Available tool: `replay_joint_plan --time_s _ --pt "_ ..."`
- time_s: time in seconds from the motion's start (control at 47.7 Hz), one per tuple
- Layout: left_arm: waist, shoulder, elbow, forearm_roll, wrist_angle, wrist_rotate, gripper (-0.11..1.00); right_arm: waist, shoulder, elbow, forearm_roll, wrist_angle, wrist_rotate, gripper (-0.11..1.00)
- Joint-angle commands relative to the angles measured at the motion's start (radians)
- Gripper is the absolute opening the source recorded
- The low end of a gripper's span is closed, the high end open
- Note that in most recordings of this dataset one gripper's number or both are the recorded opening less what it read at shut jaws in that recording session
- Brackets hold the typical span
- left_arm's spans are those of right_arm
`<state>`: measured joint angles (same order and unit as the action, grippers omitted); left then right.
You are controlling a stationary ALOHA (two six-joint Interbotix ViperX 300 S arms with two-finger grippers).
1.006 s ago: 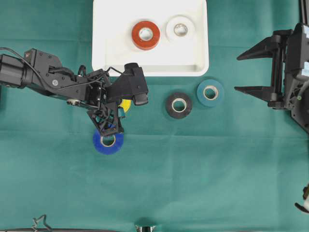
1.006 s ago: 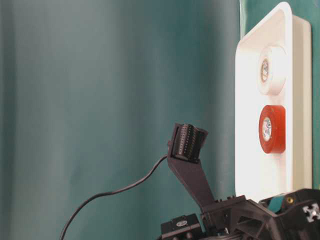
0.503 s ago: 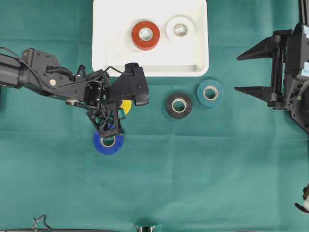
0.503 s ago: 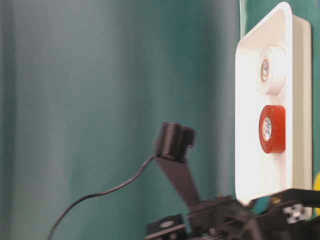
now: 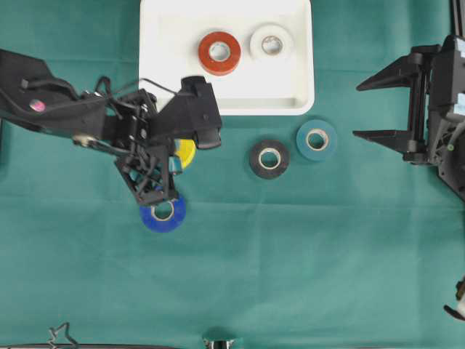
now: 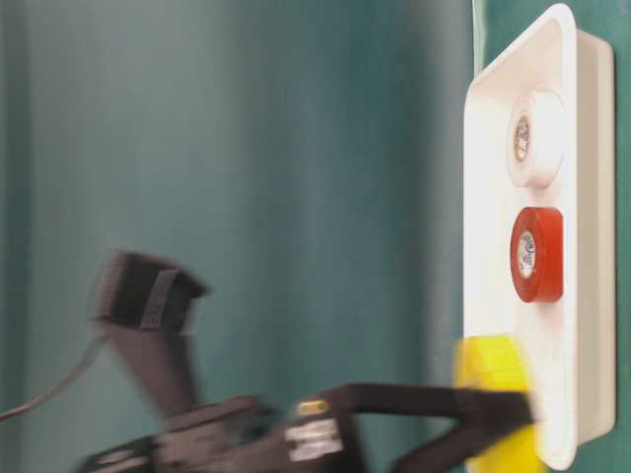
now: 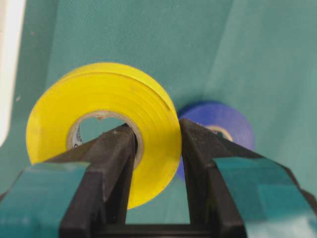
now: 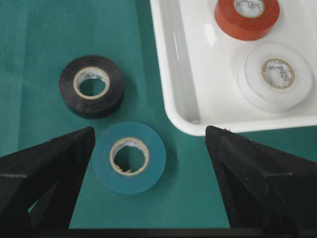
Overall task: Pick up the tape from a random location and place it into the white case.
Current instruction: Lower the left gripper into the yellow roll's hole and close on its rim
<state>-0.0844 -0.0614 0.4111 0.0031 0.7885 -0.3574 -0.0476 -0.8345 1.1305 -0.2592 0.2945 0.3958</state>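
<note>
My left gripper is shut on a yellow tape roll, one finger through its core and one outside, as the left wrist view shows. The yellow roll is held off the cloth, tilted on edge, below the near rim of the white case. It appears blurred in the table-level view, level with the case. A red roll and a white roll lie in the case. My right gripper is open and empty at the right.
A blue roll lies on the green cloth just beyond the left fingers. A black roll and a teal roll lie below the case's right corner; the teal roll is between the open right fingers in the right wrist view.
My left gripper has risen and shifted a little left and toward the case with the yellow roll in it. The roll has come into the table-level view. The right arm has not moved.
</note>
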Motion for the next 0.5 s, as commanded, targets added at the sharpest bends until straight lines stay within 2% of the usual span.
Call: replay_joint_plan --time_s 0.0,0.21,0.482 --pt "-0.005 -0.061 -0.055 0.003 0.051 0.005 0.24 -0.002 0.005 -0.023 -0.002 -0.006 0.0 0.89" --pt "-0.008 -0.144 -0.138 0.008 0.17 0.026 0.24 -0.002 0.005 -0.023 -0.002 -0.006 0.0 0.89" --pt "-0.008 -0.17 -0.244 0.017 0.31 0.028 0.24 -0.002 0.005 -0.023 -0.002 -0.006 0.0 0.89"
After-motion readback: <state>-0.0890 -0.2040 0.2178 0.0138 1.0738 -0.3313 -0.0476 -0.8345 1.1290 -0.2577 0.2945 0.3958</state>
